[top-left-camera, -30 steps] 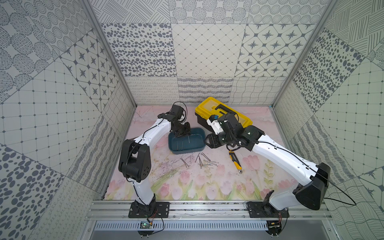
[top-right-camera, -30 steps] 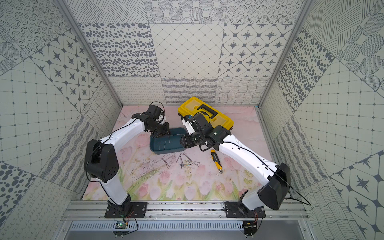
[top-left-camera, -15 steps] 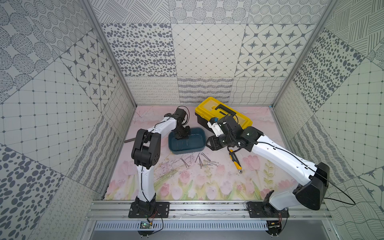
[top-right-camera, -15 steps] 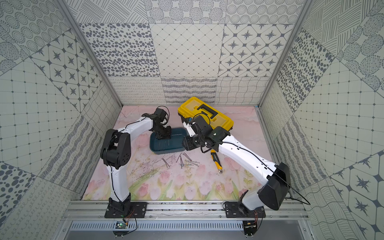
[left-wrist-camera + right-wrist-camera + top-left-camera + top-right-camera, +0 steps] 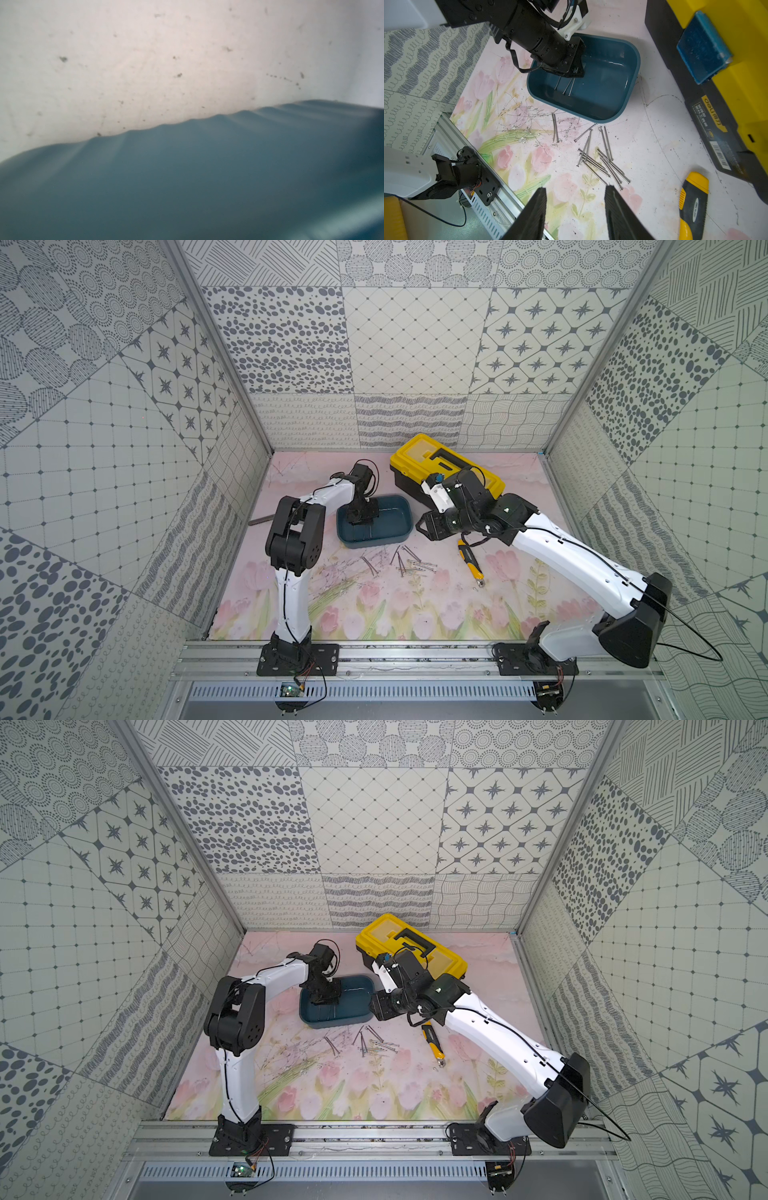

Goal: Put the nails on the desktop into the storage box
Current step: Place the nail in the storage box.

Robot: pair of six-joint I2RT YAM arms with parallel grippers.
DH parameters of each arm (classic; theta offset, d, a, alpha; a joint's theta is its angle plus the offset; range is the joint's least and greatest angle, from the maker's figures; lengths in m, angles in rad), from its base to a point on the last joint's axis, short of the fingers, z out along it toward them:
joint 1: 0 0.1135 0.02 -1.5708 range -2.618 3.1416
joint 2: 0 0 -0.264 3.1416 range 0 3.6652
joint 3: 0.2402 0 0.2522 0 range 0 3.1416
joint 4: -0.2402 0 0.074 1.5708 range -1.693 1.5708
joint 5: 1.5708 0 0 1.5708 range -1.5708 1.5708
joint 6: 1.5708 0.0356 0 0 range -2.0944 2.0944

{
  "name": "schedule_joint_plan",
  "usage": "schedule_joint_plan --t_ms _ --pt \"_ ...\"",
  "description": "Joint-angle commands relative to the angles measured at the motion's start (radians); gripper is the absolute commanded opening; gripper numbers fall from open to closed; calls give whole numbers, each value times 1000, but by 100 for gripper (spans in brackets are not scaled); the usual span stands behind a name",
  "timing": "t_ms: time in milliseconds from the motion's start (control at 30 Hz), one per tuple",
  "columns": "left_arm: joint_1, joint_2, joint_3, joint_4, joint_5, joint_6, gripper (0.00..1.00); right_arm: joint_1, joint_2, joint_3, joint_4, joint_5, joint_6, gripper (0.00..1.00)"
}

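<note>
The dark teal storage box (image 5: pixel 395 526) (image 5: pixel 353 1011) sits on the tulip-printed desktop (image 5: pixel 374 614). My left gripper (image 5: pixel 361 518) (image 5: pixel 324 996) (image 5: pixel 575 70) reaches down into its left half. It is shut on up to three nails (image 5: pixel 566 85) that stick out from its fingertips. The left wrist view shows only the blurred box (image 5: pixel 187 176) wall and a pale, speckled surface. Several loose nails (image 5: pixel 409 566) (image 5: pixel 374 1046) (image 5: pixel 602 162) lie in front of the box, with a pair (image 5: pixel 555 128) slightly apart. My right gripper (image 5: pixel 428 526) (image 5: pixel 376 1004) (image 5: pixel 576 188) hovers open and empty to the right of the box.
A yellow-lidded black toolbox (image 5: pixel 440 464) (image 5: pixel 716 62) stands behind the box to the right. A yellow-and-black utility knife (image 5: pixel 471 562) (image 5: pixel 691 207) lies right of the nails, under the right forearm. A dark metal bar (image 5: pixel 259 520) lies by the left wall.
The left arm's elbow has swung right and folded up, and its gripper has dropped lower into the box. The right gripper has barely shifted.
</note>
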Motion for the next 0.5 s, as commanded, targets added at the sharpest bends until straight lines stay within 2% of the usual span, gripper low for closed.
schedule_joint_plan --t_ms 0,300,467 --pt "-4 9 -4 15 -34 5 19 -3 -30 -20 0 9 6 51" --pt "-4 -60 -20 0 -16 -9 24 -3 -47 -57 2 -1 20 51" --pt "-4 -199 -60 -27 0 -45 26 -3 -46 -85 6 -12 14 51"
